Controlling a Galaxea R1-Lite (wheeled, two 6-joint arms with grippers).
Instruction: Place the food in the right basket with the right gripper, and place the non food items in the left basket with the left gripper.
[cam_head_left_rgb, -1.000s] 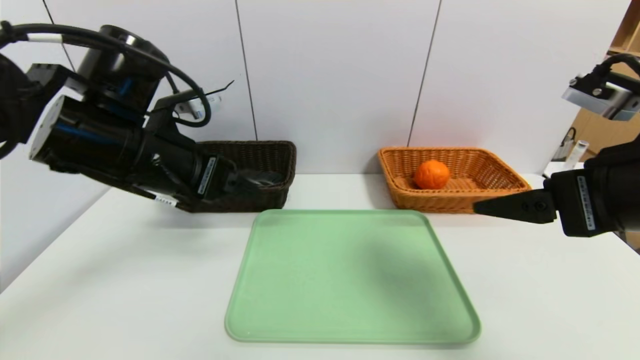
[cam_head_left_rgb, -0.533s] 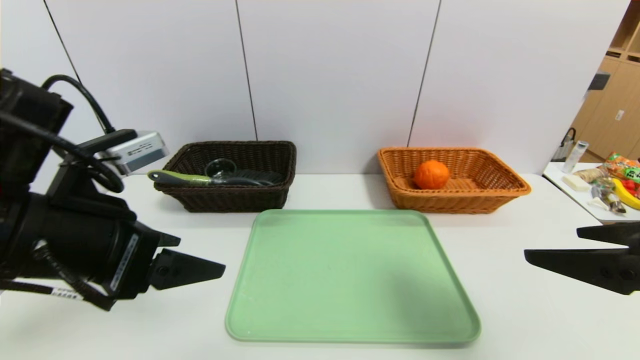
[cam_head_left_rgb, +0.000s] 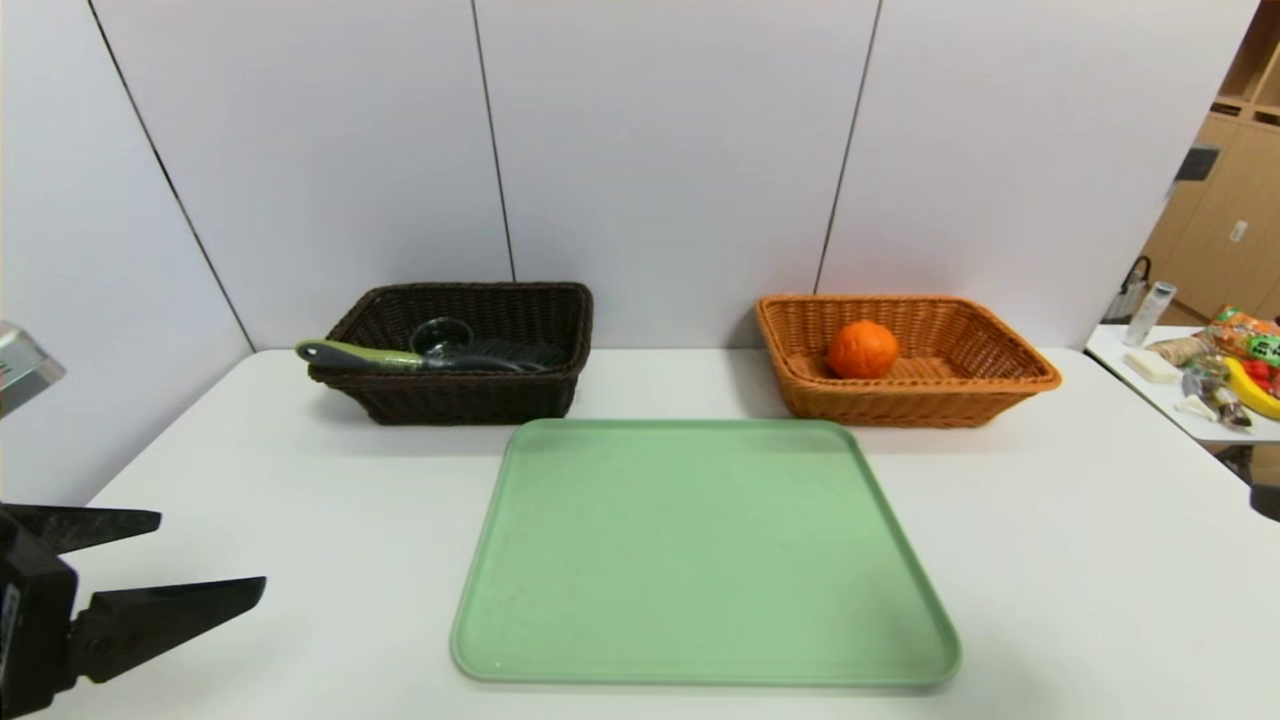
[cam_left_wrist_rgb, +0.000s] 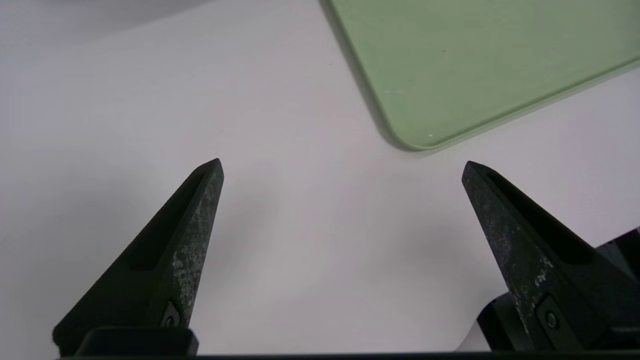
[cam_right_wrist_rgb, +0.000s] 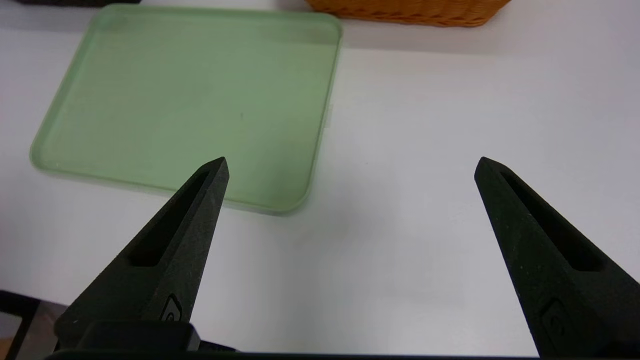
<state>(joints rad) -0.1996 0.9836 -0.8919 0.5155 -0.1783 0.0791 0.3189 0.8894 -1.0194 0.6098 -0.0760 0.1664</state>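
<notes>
The food, a round orange fruit (cam_head_left_rgb: 862, 348), lies inside the right basket (cam_head_left_rgb: 1000, 385), the orange-tan wicker one at the back right. In the left basket (cam_head_left_rgb: 470, 402), dark brown wicker at the back left, rest a brush with a green handle (cam_head_left_rgb: 345, 353) poking over the rim and a small glass cup (cam_head_left_rgb: 441, 333). My left gripper (cam_head_left_rgb: 212, 550) hovers open and holds nothing at the table's front left, far from both baskets. The right gripper (cam_right_wrist_rgb: 351, 160) is open over bare table beside the tray's near right corner, with nothing between its fingers.
A pale green tray (cam_head_left_rgb: 700, 550) lies flat in the middle of the white table, in front of both baskets. A side table (cam_head_left_rgb: 1190, 410) at the far right carries a banana and packaged snacks. A wall stands close behind the baskets.
The left arm pulled back from over the dark basket down to the front left corner. The right gripper drew away from the orange-tan basket and mostly out of the head view.
</notes>
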